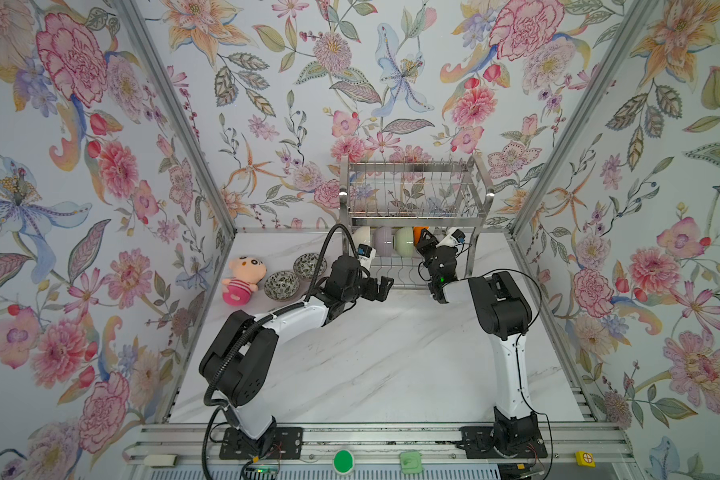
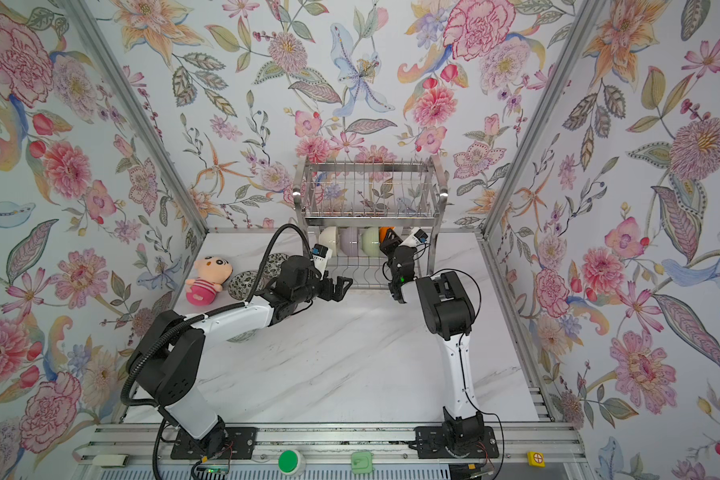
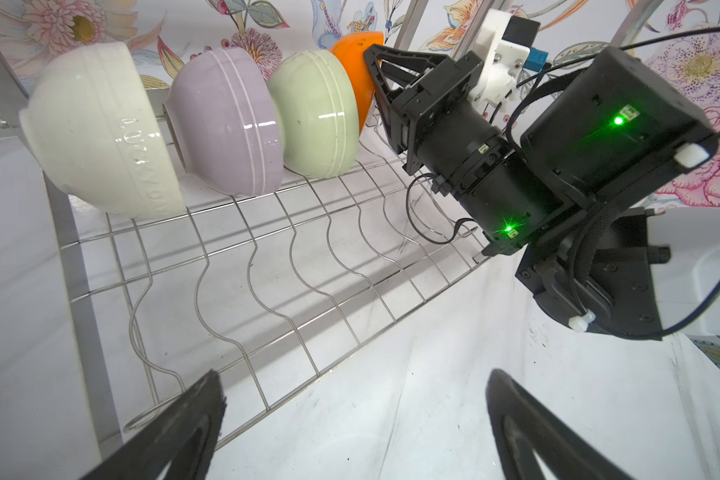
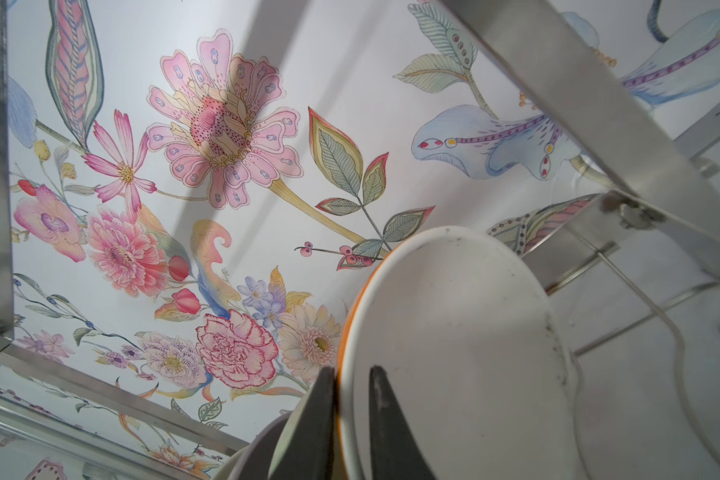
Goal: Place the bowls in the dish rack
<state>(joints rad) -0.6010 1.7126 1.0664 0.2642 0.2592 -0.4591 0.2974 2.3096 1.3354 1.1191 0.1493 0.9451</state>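
Apparently seating the orange bowl (image 3: 352, 62) in the dish rack (image 3: 266, 249). The right gripper (image 4: 352, 370) narrowly straddles its rim, hold unclear. Next: release, back out.

Dish rack (image 1: 408, 167): shiny stainless wire, polished flat legs. Cream bowl (image 3: 100, 137), lilac bowl (image 3: 225, 124), pale green bowl (image 3: 312, 112): glossy glazed ceramic. Doll (image 1: 242, 280): fuzzy plush cloth. Tabletop (image 1: 391, 353): smooth, marble-look.

Dish rack (image 3: 82, 291) front slots bare; bowls (image 3: 225, 124) and right gripper (image 4: 351, 390) crowd the back
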